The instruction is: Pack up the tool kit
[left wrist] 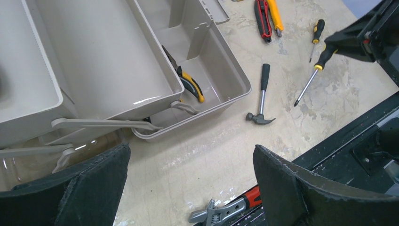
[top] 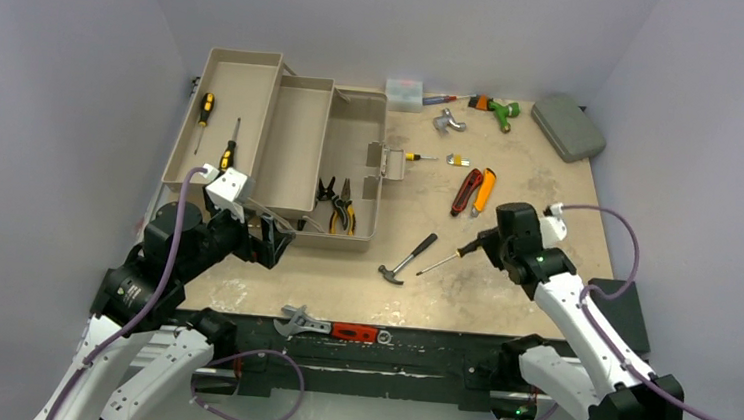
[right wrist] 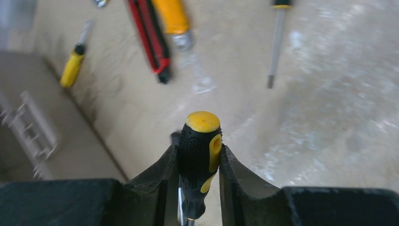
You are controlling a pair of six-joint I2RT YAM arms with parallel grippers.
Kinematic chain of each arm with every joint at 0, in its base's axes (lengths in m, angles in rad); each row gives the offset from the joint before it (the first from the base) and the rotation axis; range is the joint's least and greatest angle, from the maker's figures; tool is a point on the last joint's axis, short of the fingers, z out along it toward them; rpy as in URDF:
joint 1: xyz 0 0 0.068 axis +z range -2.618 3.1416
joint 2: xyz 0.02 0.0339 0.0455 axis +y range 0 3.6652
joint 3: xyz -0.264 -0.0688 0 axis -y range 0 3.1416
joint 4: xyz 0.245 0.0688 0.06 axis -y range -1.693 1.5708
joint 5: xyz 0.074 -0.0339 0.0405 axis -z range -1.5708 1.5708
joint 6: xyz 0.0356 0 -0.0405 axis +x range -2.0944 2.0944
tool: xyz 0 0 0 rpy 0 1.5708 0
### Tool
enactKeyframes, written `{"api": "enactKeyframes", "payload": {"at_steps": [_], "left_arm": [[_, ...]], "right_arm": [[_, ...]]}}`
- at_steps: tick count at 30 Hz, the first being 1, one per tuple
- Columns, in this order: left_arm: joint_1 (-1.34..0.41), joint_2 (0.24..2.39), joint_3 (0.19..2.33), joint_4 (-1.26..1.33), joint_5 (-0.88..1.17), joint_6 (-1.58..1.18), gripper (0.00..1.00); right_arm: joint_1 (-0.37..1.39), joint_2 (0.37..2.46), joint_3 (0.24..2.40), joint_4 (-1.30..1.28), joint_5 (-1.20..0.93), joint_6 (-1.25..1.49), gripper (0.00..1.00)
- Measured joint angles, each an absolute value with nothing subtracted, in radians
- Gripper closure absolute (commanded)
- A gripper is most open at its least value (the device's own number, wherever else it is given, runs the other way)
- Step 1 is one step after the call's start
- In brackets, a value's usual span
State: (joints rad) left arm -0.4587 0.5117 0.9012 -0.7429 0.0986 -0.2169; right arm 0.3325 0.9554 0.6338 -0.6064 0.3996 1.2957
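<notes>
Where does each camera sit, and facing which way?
Top external: overhead, behind, looking down on the toolbox; left arm and right arm show.
Left wrist: on left arm, faces toolbox corner past open left gripper.
Right wrist: on right arm, faces table past right gripper, shut on screwdriver.
Shared: top and left wrist show the hammer.

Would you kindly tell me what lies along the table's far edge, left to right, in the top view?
Open beige-tan plastic toolbox → small clear plastic box → bent silver metal piece → green-handled tool → flat grey-green case.
</notes>
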Motion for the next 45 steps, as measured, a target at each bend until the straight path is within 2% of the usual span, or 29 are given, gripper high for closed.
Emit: {"api": "enactKeyframes", "payload": {"at_steps": [4, 9, 18, 30, 45], "left_arm": [[-0.459, 0.512, 0.901, -0.743, 0.098, -0.216, 0.01], [-0.459, 0.512, 0.901, -0.743, 0.098, -0.216, 0.01], [-0.459, 0.512, 0.901, -0.744, 0.097, -0.216, 0.00], [-0.459, 0.548, 0.901, -0.749, 0.102, -0.221, 0.00], [-0.459, 0.506, 0.901, -0.754, 0.065, -0.219, 0.00]], "right_arm": [[0.332, 0.942, 0.681, -0.422, 0.234, 1.050, 1.00], [0.332, 0.979, 0.727, -0.210, -0.001, 0.869, 1.00], [0.363, 1.217, 0.916, 0.063, -0.334, 0.817, 1.00], [0.576, 1.543, 1.269, 0.183, -0.415, 0.800, 1.00], [0.611, 2.041, 1.763, 0.236, -0.442, 0.844, 1.00]]}}
